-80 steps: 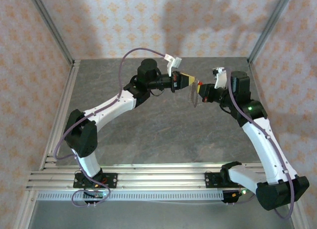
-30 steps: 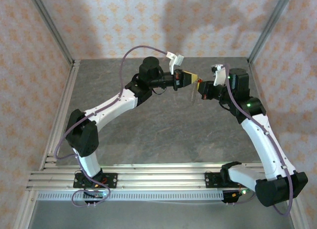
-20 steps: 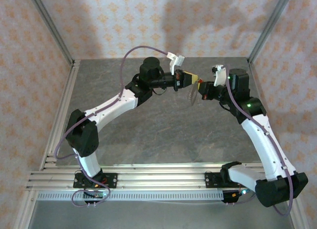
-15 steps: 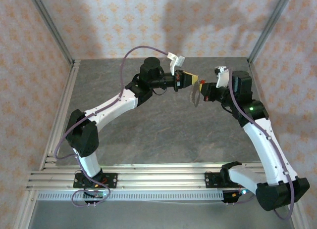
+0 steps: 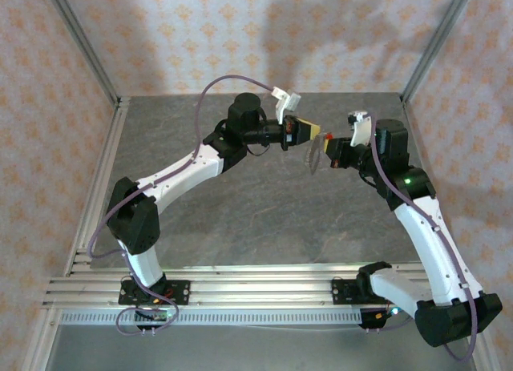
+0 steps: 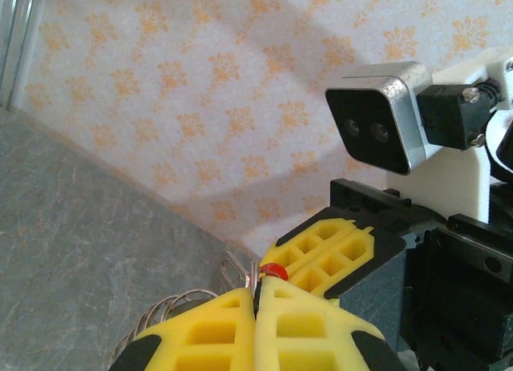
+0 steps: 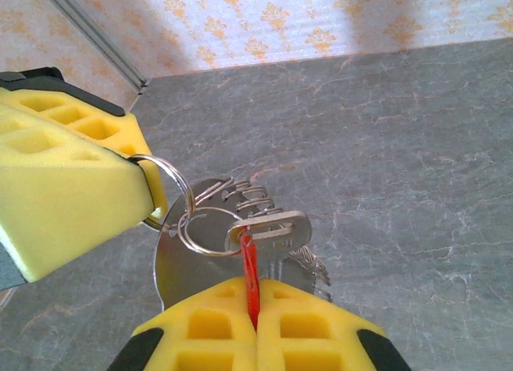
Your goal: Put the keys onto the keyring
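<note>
Both grippers meet above the back of the table. My left gripper [image 5: 311,131] [image 6: 257,289] is shut on the wire of the silver keyring [image 7: 171,184], which loops round its yellow fingertip [image 7: 72,196]. My right gripper [image 5: 329,152] [image 7: 255,300] is shut on the thin red head of a key [image 7: 249,268] [image 6: 275,270]. That red piece runs up to a silver key [image 7: 276,227], which sits on a smaller ring [image 7: 200,231]. A round metal tag [image 7: 178,267] and several wire loops [image 7: 252,196] hang behind them. The bunch [image 5: 313,156] dangles between the two grippers.
Grey stone-patterned tabletop [image 5: 264,219] lies well below the bunch. Patterned walls [image 5: 240,34] and metal frame posts [image 5: 84,46] close the back and sides. The right wrist camera [image 6: 377,127] sits close in front of the left gripper.
The right gripper has shifted slightly rightward and toward the near side, and the hanging bunch moved with it. The left gripper has stayed almost still. Both stayed shut.
</note>
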`<state>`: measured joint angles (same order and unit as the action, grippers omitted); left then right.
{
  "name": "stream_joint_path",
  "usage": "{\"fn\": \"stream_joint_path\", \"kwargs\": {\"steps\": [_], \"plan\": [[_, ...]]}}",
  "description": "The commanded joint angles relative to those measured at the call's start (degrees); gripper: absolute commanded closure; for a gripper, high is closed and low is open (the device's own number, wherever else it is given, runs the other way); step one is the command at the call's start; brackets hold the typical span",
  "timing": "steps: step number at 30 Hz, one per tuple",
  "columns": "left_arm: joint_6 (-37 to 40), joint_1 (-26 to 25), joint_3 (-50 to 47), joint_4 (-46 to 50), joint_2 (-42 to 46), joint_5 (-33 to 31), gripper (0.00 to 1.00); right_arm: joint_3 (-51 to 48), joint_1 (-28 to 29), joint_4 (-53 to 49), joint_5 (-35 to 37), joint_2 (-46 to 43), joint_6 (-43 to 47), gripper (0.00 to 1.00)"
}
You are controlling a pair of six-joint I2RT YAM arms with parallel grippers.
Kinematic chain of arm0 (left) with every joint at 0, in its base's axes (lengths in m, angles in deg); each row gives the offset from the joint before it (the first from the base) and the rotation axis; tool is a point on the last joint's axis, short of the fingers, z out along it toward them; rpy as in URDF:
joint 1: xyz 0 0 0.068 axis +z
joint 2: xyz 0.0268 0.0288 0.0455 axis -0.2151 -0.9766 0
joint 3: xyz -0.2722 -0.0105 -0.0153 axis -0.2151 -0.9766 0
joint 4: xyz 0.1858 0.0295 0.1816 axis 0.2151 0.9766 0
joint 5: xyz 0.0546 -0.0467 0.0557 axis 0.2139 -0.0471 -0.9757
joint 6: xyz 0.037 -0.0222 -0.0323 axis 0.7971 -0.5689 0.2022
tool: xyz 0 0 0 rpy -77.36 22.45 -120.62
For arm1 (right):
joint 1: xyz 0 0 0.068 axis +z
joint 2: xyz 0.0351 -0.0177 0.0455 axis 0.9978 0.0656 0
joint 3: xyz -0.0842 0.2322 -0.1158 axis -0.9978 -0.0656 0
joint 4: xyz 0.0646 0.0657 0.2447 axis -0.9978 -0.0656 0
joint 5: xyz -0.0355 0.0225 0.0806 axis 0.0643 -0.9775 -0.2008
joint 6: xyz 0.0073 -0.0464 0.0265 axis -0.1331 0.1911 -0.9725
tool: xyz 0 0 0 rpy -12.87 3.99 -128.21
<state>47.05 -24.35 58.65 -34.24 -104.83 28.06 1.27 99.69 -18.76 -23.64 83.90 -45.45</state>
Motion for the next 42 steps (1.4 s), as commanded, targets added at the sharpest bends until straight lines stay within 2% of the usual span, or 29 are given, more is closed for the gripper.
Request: {"fn": "stream_joint_path", "kwargs": {"steps": [1,18,30,42], "plan": [[2.6,0.2,2.4,-0.3,3.5,2.0,1.0,1.3,-0.6,-2.4,2.4,-0.1,1.9,1.0],[7.0,0.0,5.5,7.0,3.2,5.9,1.0,5.9,-0.6,-4.8,0.3,1.4,8.5,1.0],[7.0,-0.8,6.6,7.1,2.2,6.4,1.0,6.2,0.2,-2.0,-2.1,3.5,6.4,1.0],[7.0,-1.1,6.7,7.0,2.2,4.9,1.0,4.4,0.3,-1.5,3.2,1.9,5.9,1.0]]}}
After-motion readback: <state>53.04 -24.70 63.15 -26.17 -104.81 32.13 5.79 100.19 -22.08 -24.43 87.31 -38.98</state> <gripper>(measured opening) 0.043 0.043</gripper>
